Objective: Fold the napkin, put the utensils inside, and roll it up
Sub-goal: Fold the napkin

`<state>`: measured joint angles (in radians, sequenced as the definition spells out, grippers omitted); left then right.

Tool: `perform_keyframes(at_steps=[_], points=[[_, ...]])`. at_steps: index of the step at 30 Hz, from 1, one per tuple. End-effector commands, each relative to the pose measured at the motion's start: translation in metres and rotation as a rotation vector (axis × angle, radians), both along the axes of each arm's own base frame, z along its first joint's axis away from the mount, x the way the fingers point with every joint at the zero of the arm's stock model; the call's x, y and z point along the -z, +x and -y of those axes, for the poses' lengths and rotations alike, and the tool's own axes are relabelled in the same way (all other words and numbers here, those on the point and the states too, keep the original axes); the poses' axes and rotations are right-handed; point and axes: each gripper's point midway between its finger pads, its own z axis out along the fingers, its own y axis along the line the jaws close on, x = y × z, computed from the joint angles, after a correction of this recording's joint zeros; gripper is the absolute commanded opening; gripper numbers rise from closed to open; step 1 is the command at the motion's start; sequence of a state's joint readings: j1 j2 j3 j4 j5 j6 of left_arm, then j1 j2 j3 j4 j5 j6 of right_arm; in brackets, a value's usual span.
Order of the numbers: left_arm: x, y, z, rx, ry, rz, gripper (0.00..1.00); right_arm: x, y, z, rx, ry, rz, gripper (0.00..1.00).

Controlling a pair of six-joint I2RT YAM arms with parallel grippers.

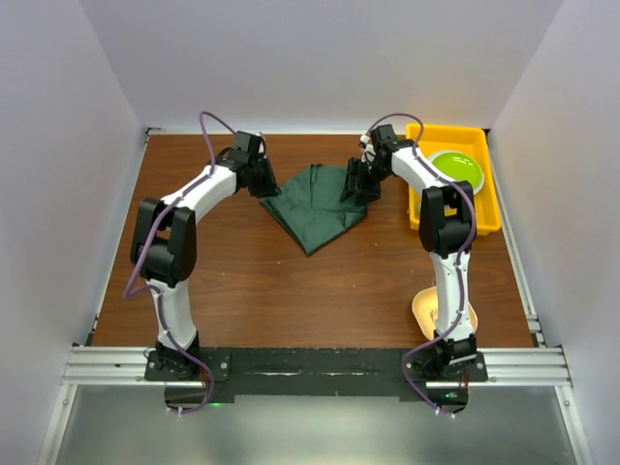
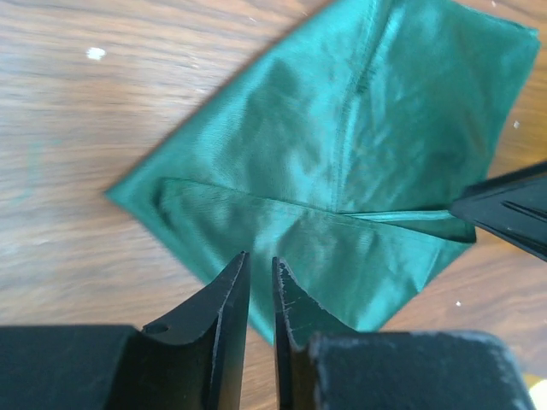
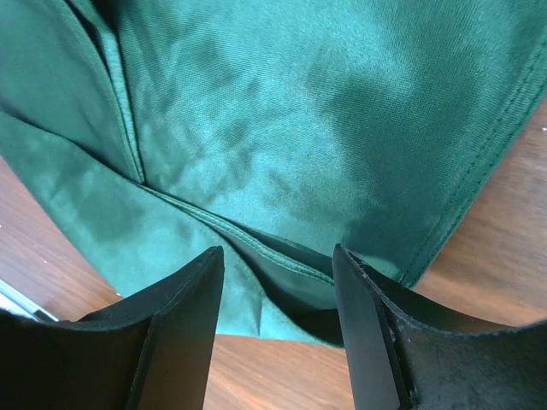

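Two grippers flanked the napkin (image 1: 315, 208), whose point aimed back toward the arm bases. The left gripper (image 2: 259, 258) sat at its left corner, jaws a slit apart and empty. The right gripper (image 3: 278, 251) straddled its right folded edge, jaws wide, gripping nothing.

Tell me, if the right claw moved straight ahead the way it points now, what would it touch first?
Probably the napkin: the right claw stands open over its folded edge, though depth is unclear.
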<state>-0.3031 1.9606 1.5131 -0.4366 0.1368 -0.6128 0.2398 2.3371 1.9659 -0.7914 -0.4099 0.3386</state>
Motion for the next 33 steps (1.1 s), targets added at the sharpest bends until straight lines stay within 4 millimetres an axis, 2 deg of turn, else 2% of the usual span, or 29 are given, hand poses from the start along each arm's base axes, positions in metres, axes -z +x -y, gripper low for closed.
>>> perform_keyframes(at_steps=[1, 6, 7, 12, 22, 25, 26, 29, 30, 33], points=[[0.018, 0.004, 0.014, 0.025, -0.079, -0.043, 0.20, -0.014, -0.001, -0.001, -0.028, 0.028, 0.027, 0.57], [0.030, 0.002, -0.010, -0.013, 0.019, -0.062, 0.19, -0.012, -0.020, 0.001, -0.039, 0.032, -0.007, 0.56], [0.032, 0.001, -0.013, -0.017, 0.027, -0.065, 0.19, -0.016, -0.021, 0.002, -0.039, 0.037, 0.001, 0.56], [0.045, -0.007, -0.024, -0.030, 0.056, -0.099, 0.18, -0.010, -0.033, 0.006, -0.043, 0.019, -0.009, 0.54], [0.053, -0.009, -0.036, -0.024, 0.124, -0.110, 0.17, -0.021, -0.031, 0.015, -0.062, -0.027, 0.025, 0.54], [0.034, -0.004, -0.038, -0.027, 0.136, -0.063, 0.18, -0.027, -0.027, 0.013, -0.067, -0.019, 0.040, 0.56], [0.021, -0.002, -0.038, -0.027, 0.133, -0.033, 0.19, -0.033, -0.024, 0.012, -0.068, -0.016, 0.052, 0.56], [-0.005, -0.001, -0.034, -0.022, 0.100, 0.017, 0.30, -0.046, -0.019, 0.009, -0.065, -0.006, 0.070, 0.58], [-0.008, -0.001, -0.032, -0.020, 0.088, 0.023, 0.37, -0.051, -0.017, 0.009, -0.060, -0.003, 0.076, 0.59], [-0.018, -0.001, -0.021, -0.014, 0.021, 0.040, 0.43, -0.062, -0.017, 0.008, -0.051, 0.004, 0.090, 0.60]])
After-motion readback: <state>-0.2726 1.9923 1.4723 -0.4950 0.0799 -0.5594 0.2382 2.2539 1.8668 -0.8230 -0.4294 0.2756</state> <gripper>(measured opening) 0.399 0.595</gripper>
